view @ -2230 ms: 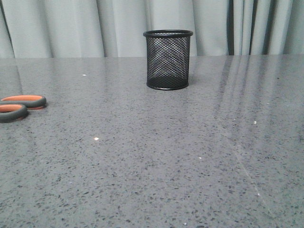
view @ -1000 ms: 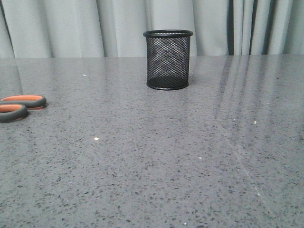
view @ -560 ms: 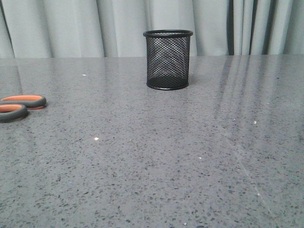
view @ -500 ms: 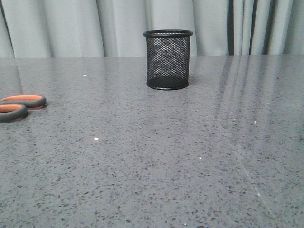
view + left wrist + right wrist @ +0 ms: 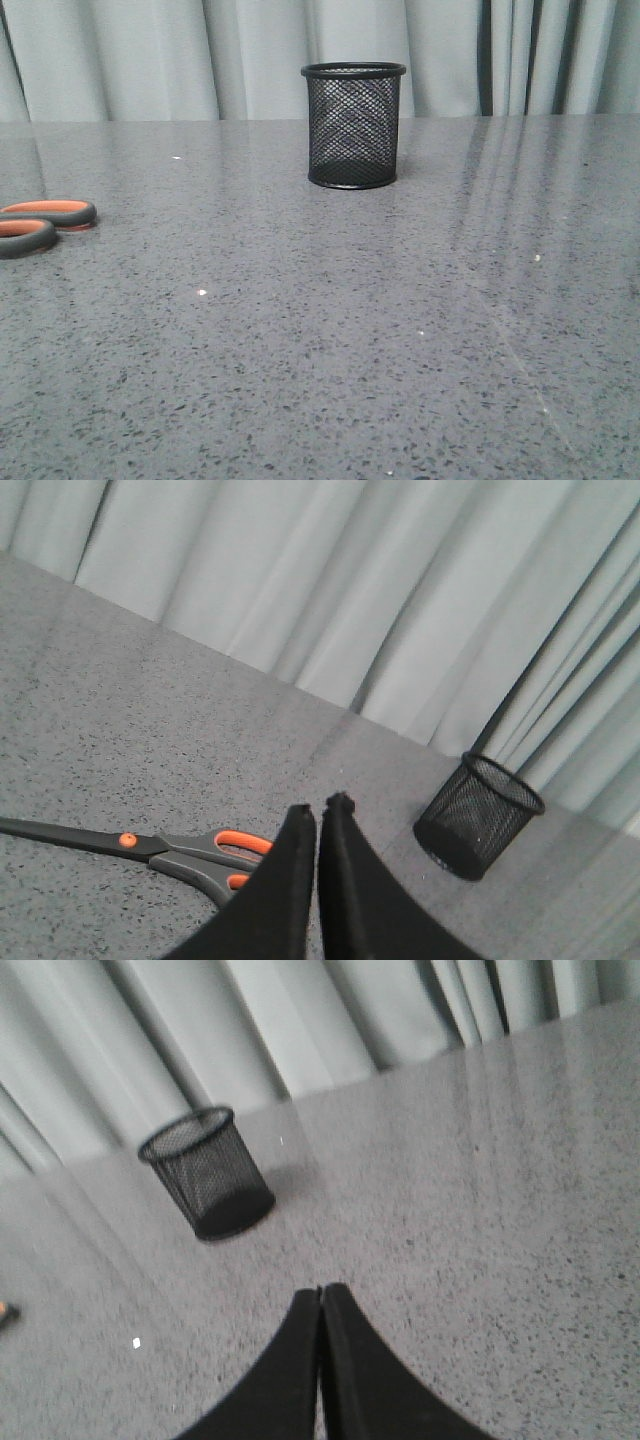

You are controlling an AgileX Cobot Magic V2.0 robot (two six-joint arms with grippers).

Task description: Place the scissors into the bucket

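The scissors (image 5: pixel 40 224) lie flat on the grey table at the far left of the front view; only their grey, orange-lined handle loops show there. The left wrist view shows more of them, blades pointing away from the bucket (image 5: pixel 478 816). The bucket (image 5: pixel 353 125) is a black wire-mesh cup standing upright at the back centre, empty; it also shows in the right wrist view (image 5: pixel 207 1172). My left gripper (image 5: pixel 319 808) is shut and empty, well above the table, short of the scissors. My right gripper (image 5: pixel 321 1291) is shut and empty over bare table. Neither arm shows in the front view.
The grey speckled table (image 5: pixel 330 330) stretches from the front edge to a pale curtain (image 5: pixel 150 55) at the back. A few small white specks (image 5: pixel 202 292) lie on the surface.
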